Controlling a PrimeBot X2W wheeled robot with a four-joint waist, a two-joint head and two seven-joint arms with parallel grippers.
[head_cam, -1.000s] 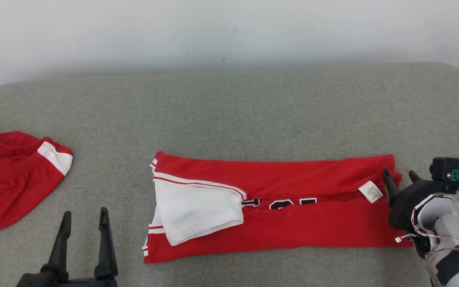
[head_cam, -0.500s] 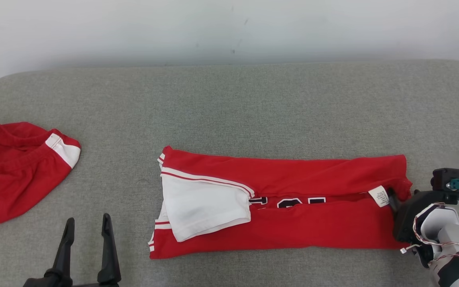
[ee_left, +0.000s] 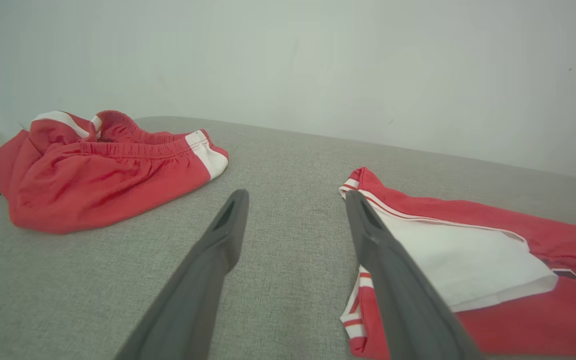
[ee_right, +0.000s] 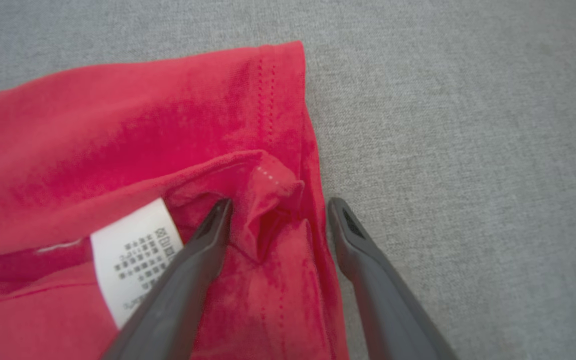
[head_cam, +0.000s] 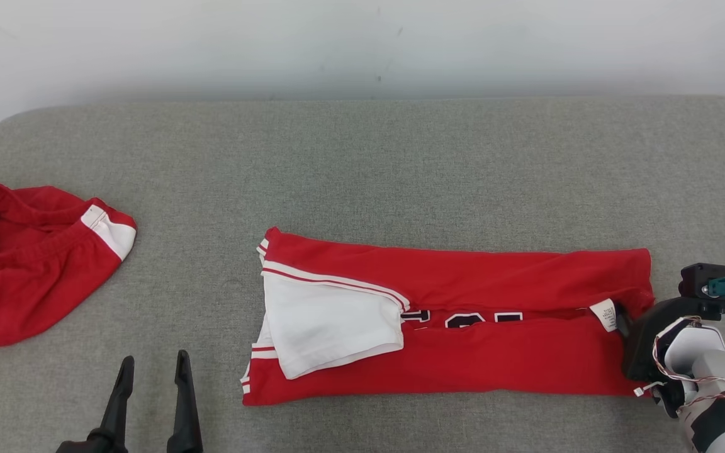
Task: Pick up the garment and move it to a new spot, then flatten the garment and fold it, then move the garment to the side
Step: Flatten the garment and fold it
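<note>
Nearest the robot, the left gripper [head_cam: 151, 402] is hanging low off the jersey's left end, well apart from it, its two dark fingers spread wide and carrying nothing. At the jersey's right end the right gripper [ee_right: 279, 202] is reaching down onto the cloth with its jaws gaping. One finger is resting on the red fabric beside the care label [ee_right: 133, 250], and the other is sitting on the grey cushion [head_cam: 362, 163] just off the hem. A small rumpled fold of hem is standing between them. As far as I can see, nothing is being pinched yet.

The red jersey [head_cam: 463, 314] is lying flat across the middle of the cushion as a long band. Its upper and lower edges are turned in and meeting along the middle, with a strip of dark lettering peeking out between them. A white sleeve [head_cam: 331, 327] is lying folded over its left end. Further left of the jersey, well apart, a second red garment [head_cam: 29, 264] is lying in a loose heap. Beyond the jersey the cushion is running back to a pale wall [head_cam: 362, 44].

To my eye the placing and flattening are looking done, and the lengthwise fold is in. What is remaining is folding the band end to end, though the right gripper seems to be lining up to drag it to the right first, and then shifting the bundle aside.
</note>
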